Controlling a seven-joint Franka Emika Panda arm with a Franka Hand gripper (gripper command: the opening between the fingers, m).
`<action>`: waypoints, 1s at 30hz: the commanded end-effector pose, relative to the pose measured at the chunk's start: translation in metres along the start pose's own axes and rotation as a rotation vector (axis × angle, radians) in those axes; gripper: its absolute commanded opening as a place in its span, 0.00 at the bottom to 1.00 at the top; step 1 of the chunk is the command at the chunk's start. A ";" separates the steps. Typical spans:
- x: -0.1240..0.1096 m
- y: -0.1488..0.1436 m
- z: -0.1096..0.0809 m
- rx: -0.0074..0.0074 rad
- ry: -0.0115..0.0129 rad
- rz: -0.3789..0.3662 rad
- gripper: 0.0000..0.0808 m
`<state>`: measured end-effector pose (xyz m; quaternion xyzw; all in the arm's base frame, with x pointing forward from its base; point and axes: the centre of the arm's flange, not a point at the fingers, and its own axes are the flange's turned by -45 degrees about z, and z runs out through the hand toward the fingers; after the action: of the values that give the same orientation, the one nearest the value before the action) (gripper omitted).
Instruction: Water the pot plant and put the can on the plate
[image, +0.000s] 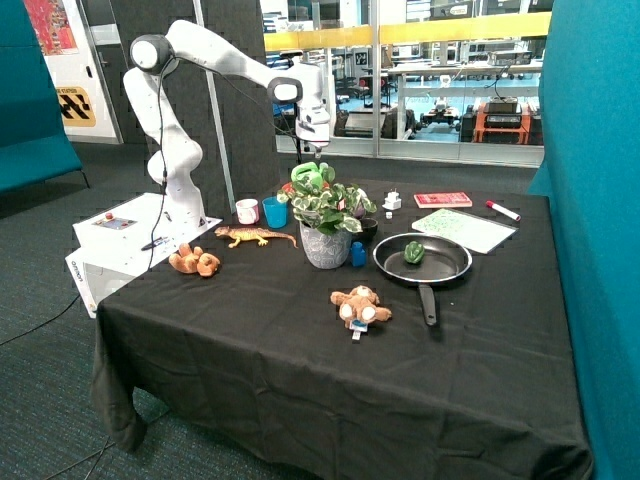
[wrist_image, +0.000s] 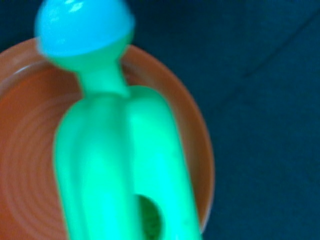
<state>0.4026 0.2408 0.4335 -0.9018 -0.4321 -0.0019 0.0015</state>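
White Franka arm (image: 215, 55) with dark joints

Its rounded, glossy white segments meet at black joint rings, with a large grey-black cap at the topmost joint. A thin dark cable hangs beside the lower links, and the white wrist block narrows downward.

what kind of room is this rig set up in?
Probably a robotics lab or workshop: the arm stands by a black-draped demo table, with a glass partition behind showing workbenches and an orange machine.
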 end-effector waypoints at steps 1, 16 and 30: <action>-0.007 0.042 -0.003 -0.0015 -0.0046 0.152 0.89; -0.033 0.079 -0.004 -0.0019 -0.0044 0.344 0.89; -0.080 0.113 -0.007 -0.0023 -0.0043 0.499 0.88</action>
<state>0.4432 0.1445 0.4388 -0.9697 -0.2443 0.0036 0.0005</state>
